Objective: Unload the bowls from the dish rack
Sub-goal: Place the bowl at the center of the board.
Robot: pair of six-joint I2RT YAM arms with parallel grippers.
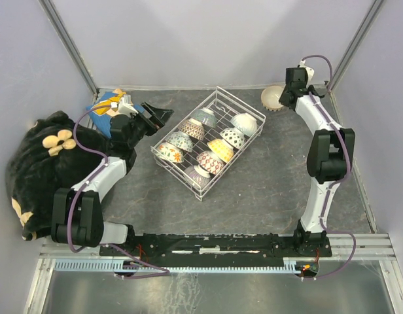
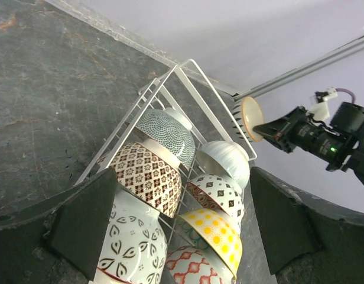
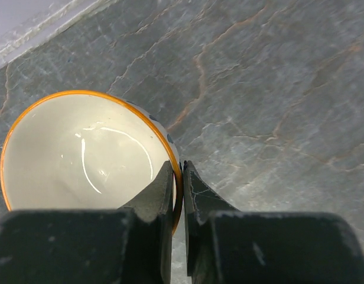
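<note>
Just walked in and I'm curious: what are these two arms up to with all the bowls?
They are emptying a dish rack of bowls. The right gripper pinches the rim of an orange-rimmed bowl at the far right corner of the table, outside the rack. The left gripper hangs open beside the rack's left end, holding nothing. About nine other bowls sit in the rack.

i see a dark veined tabletop (image 1: 267, 190): rack (image 1: 176, 174) mid-table, black plush (image 1: 38, 163) at left, blue packet (image 1: 97, 110) behind it, bowl (image 1: 273, 98) far right.
</note>
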